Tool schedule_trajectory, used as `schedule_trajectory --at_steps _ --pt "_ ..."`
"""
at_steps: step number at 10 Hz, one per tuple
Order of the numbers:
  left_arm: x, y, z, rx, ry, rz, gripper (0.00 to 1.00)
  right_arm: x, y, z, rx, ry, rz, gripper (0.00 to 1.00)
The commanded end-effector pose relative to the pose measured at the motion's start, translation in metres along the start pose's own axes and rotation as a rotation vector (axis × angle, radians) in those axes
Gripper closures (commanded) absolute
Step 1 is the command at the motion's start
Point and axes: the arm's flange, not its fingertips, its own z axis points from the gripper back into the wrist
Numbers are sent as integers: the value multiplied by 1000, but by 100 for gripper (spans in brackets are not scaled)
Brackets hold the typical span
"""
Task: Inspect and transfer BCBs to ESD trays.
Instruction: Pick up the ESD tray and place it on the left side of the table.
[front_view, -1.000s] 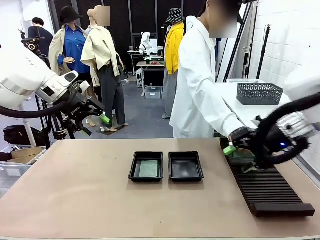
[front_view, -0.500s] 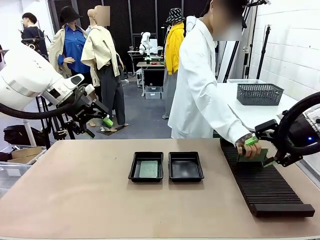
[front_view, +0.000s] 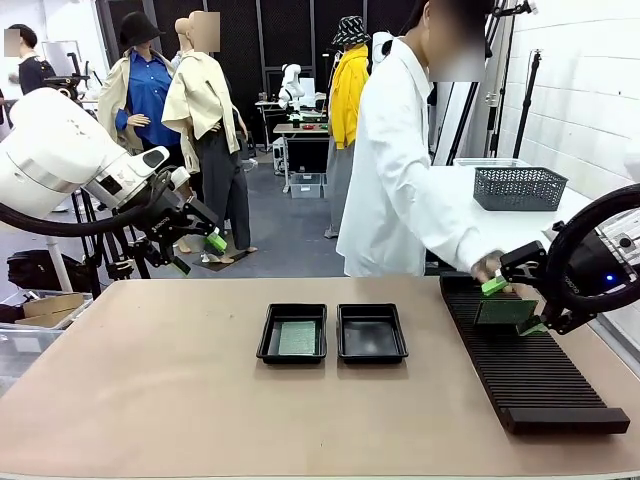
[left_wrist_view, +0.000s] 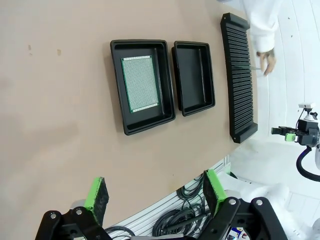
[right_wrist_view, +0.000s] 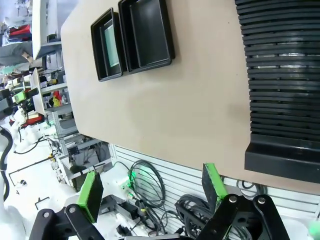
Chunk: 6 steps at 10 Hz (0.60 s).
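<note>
1. Left pincer (front_view: 198, 253): locate it above the left edge of the tabletop (front_view: 150, 400), clear of the surface. Its green pads stand wide apart with nothing between them.

2. Right pincer (front_view: 513, 307): locate it to the right of the black slotted rack (front_view: 530, 375) on the right side of the tabletop. Its pads are likewise spread. In the right wrist view the space between them holds no object.

3. ESD trays: find the two side by side at the centre of the tabletop, rims just beside each other. The left tray (front_view: 263, 345) carries one BCB (front_view: 297, 338) lying flat on its floor. The right tray (front_view: 372, 335) shows its glossy black floor.

4. Second BCB (front_view: 503, 312): it stands on edge at the far end of the rack. In the front view it sits between the right pincer's two pads. You cannot tell from that view whether either pad touches it.

5. Person's hand (front_view: 487, 266): it reaches down behind the standing board. Contact cannot be confirmed.
</note>
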Motion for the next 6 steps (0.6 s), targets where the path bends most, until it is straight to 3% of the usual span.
schedule_trajectory --at_steps 1,6 --pt "1 -1 3 14 7 12 0 1 1 -2 -4 -7 -4 0" --pt "1 1 3 7 6 23 0 1 1 -2 -4 -7 -4 0"
